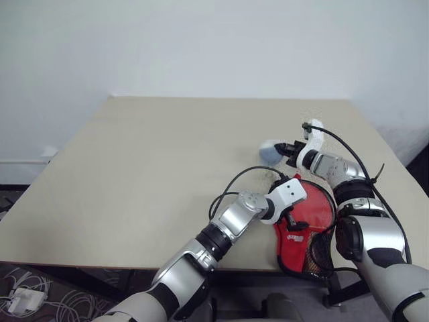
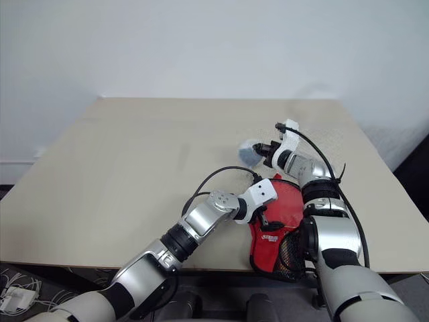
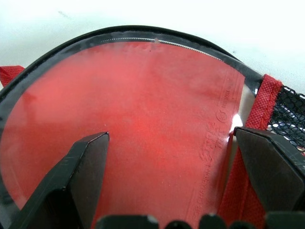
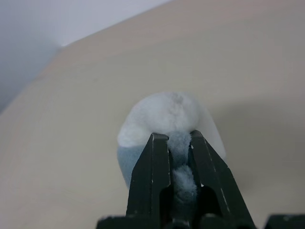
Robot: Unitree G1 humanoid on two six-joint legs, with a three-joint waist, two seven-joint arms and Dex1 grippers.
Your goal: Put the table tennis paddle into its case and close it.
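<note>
We take the red, paddle-shaped zip case with black trim and a black mesh pocket (image 1: 305, 231) as our landmark. It lies on the beige rectangular table top (image 1: 167, 168), at the near edge on the robot's right side, with its lower end reaching the table's rim.

In the left wrist view we see the round red rubber face of the table tennis paddle (image 3: 143, 124) inside the case, ringed by the case's black zip edge. A strip of red binding and a patch of black mesh sit beside the rubber face at one side. We cannot see the paddle's handle in any view.

The left gripper (image 1: 292, 213) hangs directly over the case, its two black fingers (image 3: 81, 176) spread wide apart. One finger stands above the red rubber, the other above the red binding and mesh beside it; whether their tips touch the case we cannot tell. It holds nothing.

The right gripper (image 1: 285, 150) is beyond the far end of the case, away from the robot, and above the table. Its black fingers (image 4: 155, 176) are pinched close together on a soft, fluffy, white and pale blue ball-like object (image 4: 169, 124). A tuft of the fluff is squeezed in the narrow gap. In the head views this fluffy object shows just past the fingertips, on the far side of the case and apart from it.
</note>
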